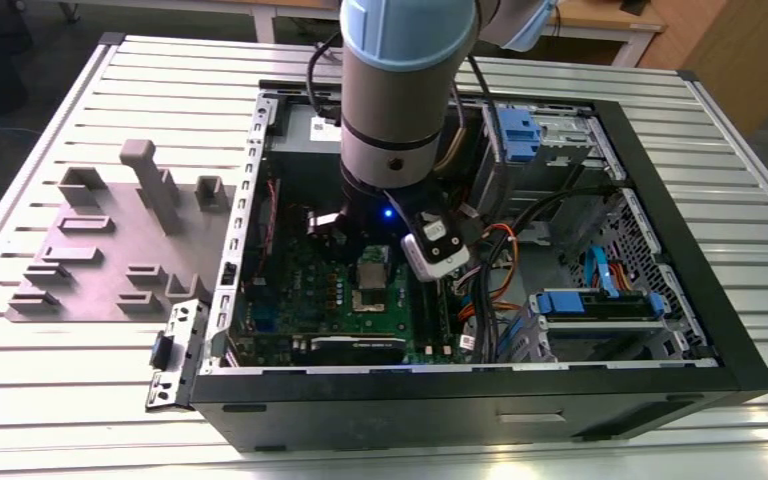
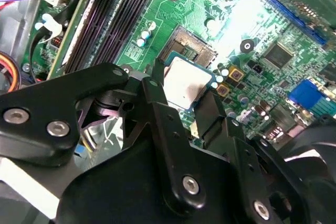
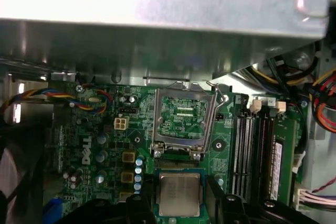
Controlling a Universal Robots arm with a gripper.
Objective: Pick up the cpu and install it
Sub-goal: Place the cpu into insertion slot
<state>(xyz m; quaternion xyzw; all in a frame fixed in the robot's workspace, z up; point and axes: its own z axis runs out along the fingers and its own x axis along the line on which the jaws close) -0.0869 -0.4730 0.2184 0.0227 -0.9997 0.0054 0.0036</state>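
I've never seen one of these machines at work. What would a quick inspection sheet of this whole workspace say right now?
Surface: slatted metal table, carrying an open computer case.
Job's things: cpu held above the green board, just short of the socket, which looks empty.
Clutter: grey moulded tray on the table, at the exterior view's left of the case.
Gripper: gripper inside the case, fingers shut on the cpu's edges.
Cables: orange and black bundles in the case; coloured wires beside the board.
Surroundings: wooden furniture beyond the table.
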